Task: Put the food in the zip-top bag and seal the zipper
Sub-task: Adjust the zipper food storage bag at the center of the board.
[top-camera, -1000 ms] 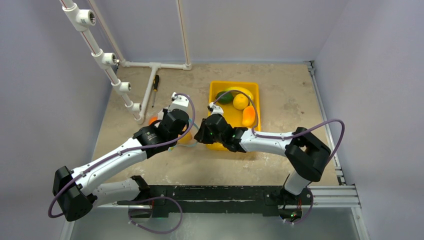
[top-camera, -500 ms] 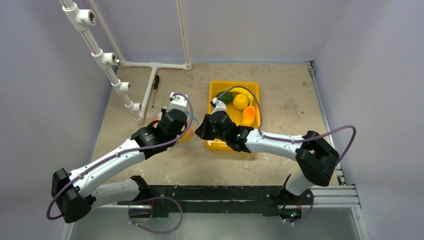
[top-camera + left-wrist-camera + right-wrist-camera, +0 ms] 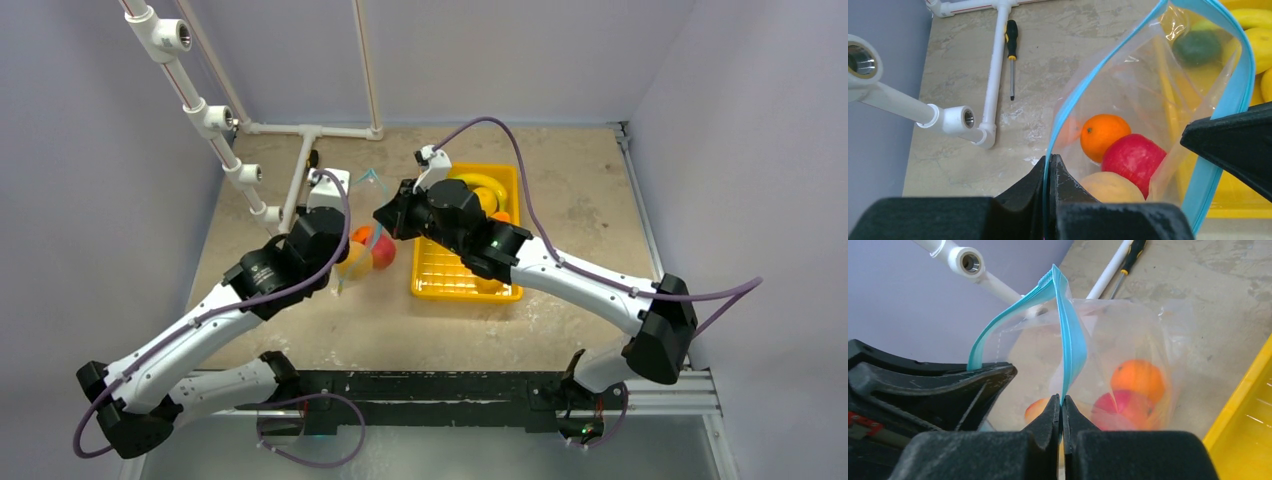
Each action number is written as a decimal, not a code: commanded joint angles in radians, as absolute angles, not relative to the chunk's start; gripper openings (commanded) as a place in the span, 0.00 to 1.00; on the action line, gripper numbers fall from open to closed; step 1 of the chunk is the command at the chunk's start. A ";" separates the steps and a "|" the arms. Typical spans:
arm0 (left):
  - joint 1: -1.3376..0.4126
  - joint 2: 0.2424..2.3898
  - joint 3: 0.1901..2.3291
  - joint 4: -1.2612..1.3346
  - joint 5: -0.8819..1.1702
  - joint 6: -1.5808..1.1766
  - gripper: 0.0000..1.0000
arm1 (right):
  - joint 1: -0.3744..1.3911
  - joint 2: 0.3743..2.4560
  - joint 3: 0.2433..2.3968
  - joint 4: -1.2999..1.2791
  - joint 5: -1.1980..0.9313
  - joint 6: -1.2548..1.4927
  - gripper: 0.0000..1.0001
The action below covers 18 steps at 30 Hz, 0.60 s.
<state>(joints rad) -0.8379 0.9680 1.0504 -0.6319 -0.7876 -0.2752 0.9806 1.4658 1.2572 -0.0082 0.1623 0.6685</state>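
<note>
The clear zip-top bag point(image 3: 365, 245) hangs between my two grippers with its mouth spread open. My left gripper point(image 3: 1049, 160) is shut on one side of the teal-blue zipper point(image 3: 1098, 65). Shut on the opposite side of the zipper point(image 3: 1070, 340) is my right gripper point(image 3: 1062, 401). Inside the bag lie an orange point(image 3: 1105, 135), a red piece point(image 3: 1133, 157) and a peach-coloured piece point(image 3: 1110, 187). In the yellow tray point(image 3: 450, 285), a banana point(image 3: 480, 183) and a dark green piece point(image 3: 1196, 47) show. I cannot tell whether the bag's bottom touches the table.
White pipework point(image 3: 215, 125) runs along the far left, with a screwdriver point(image 3: 1011, 55) lying beside one pipe. The tray stands just right of the bag, partly under my right arm. Walls close in the table at the back and on both sides.
Both grippers have moved toward the far side and drawn the bag up with them. The right jaws have closed on the zipper strip. The fruit in the bag now shows left of the tray.
</note>
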 commanded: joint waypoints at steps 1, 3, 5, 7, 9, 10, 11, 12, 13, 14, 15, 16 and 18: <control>-0.833 0.920 1.139 -0.720 -0.762 -0.336 0.00 | 0.977 1.450 1.321 -0.070 0.161 0.596 0.00; -0.833 0.912 1.147 -0.742 -0.740 -0.353 0.00 | 0.977 1.453 1.327 -0.070 0.161 0.592 0.00; -0.833 0.912 1.128 -0.740 -0.726 -0.372 0.00 | 0.976 1.467 1.320 -0.065 0.159 0.593 0.00; -0.833 0.925 1.086 -0.721 -0.718 -0.399 0.00 | 0.970 1.493 1.296 -0.051 0.148 0.608 0.00; -0.833 0.945 1.024 -0.689 -0.710 -0.440 0.00 | 0.957 1.523 1.250 -0.014 0.107 0.633 0.00; -0.832 0.960 0.983 -0.663 -0.708 -0.457 0.00 | 0.952 1.538 1.221 0.011 0.086 0.643 0.00; -0.831 0.979 0.941 -0.638 -0.705 -0.475 0.00 | 0.949 1.555 1.192 0.043 0.066 0.654 0.00; -0.828 1.004 0.895 -0.622 -0.702 -0.500 0.00 | 0.947 1.582 1.171 0.061 0.048 0.661 0.00; -0.823 1.035 0.879 -0.613 -0.693 -0.521 0.00 | 0.948 1.598 1.163 0.066 0.035 0.665 0.00; -0.818 1.065 0.864 -0.609 -0.677 -0.540 0.00 | 0.948 1.612 1.158 0.071 0.026 0.669 0.00; -0.815 1.092 0.865 -0.611 -0.657 -0.550 0.00 | 0.948 1.619 1.155 0.069 0.021 0.672 0.00; -0.814 1.110 0.876 -0.612 -0.643 -0.557 0.00 | 0.948 1.619 1.156 0.070 0.022 0.670 0.00; -0.814 1.110 0.898 -0.599 -0.622 -0.551 0.00 | 0.948 1.601 1.169 0.063 0.046 0.664 0.00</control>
<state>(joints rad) -0.8227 1.1133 0.8692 -0.6548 -0.6758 -0.4911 0.9482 1.6382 1.1553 0.0208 0.0597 0.6556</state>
